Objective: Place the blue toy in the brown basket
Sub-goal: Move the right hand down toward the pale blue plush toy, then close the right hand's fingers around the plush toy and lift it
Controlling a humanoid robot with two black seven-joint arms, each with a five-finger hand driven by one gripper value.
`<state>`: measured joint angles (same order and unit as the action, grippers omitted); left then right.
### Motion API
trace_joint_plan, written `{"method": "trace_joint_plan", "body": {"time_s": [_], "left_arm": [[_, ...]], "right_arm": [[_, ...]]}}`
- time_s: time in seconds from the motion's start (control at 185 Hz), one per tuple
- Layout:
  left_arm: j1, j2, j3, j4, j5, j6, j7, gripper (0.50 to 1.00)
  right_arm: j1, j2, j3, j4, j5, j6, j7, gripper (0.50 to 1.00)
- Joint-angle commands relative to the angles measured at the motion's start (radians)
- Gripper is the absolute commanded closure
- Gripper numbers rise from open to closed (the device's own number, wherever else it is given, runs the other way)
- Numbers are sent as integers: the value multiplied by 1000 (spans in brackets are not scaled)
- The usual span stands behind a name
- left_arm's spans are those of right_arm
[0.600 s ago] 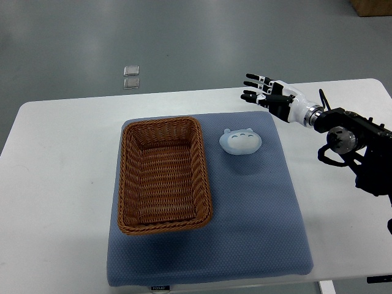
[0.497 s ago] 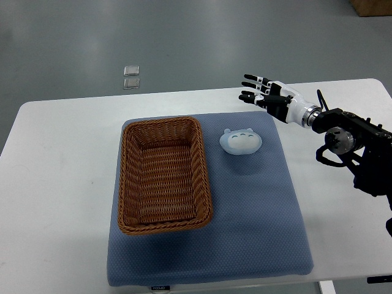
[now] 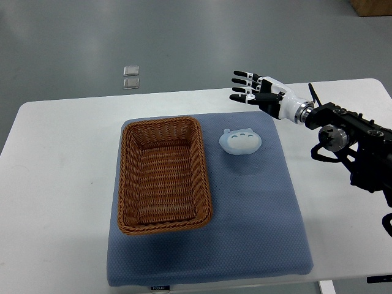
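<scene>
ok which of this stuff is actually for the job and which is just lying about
For the job:
blue toy
basket
right robot hand, open, above the table's far edge

Lying about:
blue mat
table
two small clear squares on the floor

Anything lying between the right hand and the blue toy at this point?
No. In the top view, only bare blue mat and white table separate the open right hand from the blue toy.

Lab/test room: bare grey floor (image 3: 184, 37), plain white table (image 3: 61, 184), blue mat (image 3: 257, 233).
</scene>
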<state>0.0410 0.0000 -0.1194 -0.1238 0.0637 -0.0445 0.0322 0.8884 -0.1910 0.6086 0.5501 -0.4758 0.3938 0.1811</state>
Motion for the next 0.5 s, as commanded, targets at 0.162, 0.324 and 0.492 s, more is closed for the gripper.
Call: {"method": "trace_joint_plan", "body": {"time_s": [0.162, 0.324, 0.492], "left_arm": [[0, 0, 3, -2, 1, 0, 0, 500], [0, 0, 1, 1, 1, 0, 0, 500], [0, 0, 3, -2, -1, 0, 0, 500]], "right_arm": [[40, -74, -3, 143, -437, 73, 60, 581], [72, -131, -18, 208, -724, 111, 179, 581], [89, -159, -112, 244, -929, 100, 238, 581]]}}
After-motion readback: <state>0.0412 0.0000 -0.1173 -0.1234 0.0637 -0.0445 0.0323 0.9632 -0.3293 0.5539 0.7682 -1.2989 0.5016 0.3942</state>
